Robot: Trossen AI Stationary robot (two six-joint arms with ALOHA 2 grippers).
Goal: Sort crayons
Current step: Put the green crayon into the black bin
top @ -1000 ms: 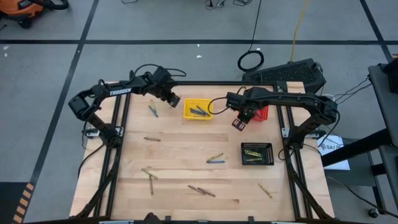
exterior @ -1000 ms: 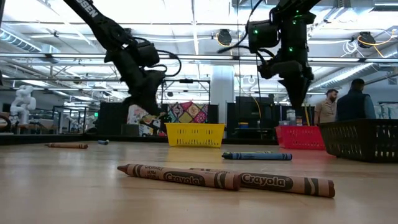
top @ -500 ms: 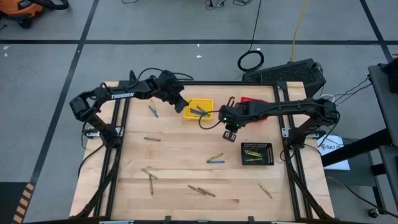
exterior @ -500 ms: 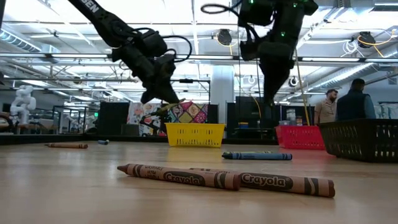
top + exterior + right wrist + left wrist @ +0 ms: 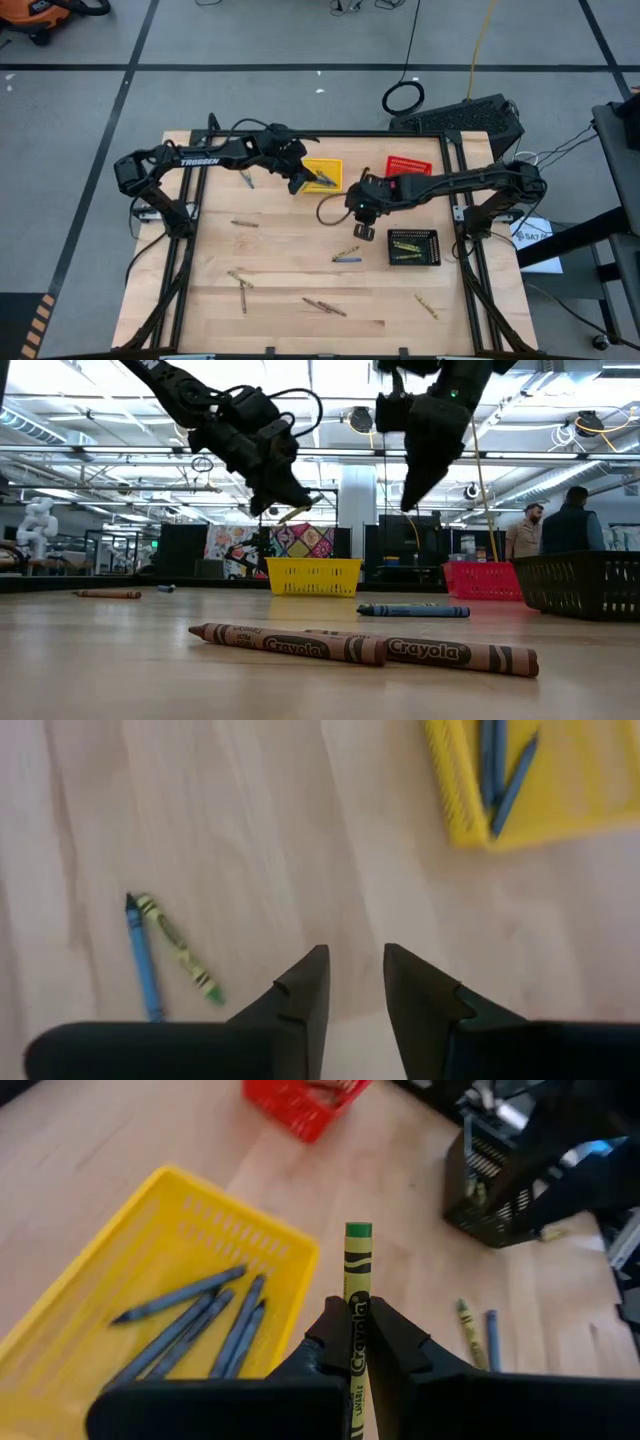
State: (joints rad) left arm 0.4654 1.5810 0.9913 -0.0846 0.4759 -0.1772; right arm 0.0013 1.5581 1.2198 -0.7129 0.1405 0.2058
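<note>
My left gripper hangs over the near left rim of the yellow basket, shut on a yellow-green crayon. The basket holds several blue crayons. My right gripper is open and empty above the table's middle. A blue crayon and a yellow-green crayon lie side by side on the table below and ahead of it. The red basket stands at the far right. The black basket holds yellow-olive crayons. My left gripper pinches the yellow-green crayon between its two fingers, at about the middle of its wrapper. The crayon lies across the fingers and its flat end sticks out past the fingertips. It is lifted clear of the table, slanting in the low view.
Loose crayons lie on the wood: two blue ones at the far left, a brown one at the left, more at the near left, near middle and near right. People stand in the room behind.
My left gripper has carried the yellow-green crayon toward the table's right, from beside the yellow basket to its rim. My right gripper has gone from beside the red basket toward the table's near left, ending near the blue and yellow-green crayon pair.
</note>
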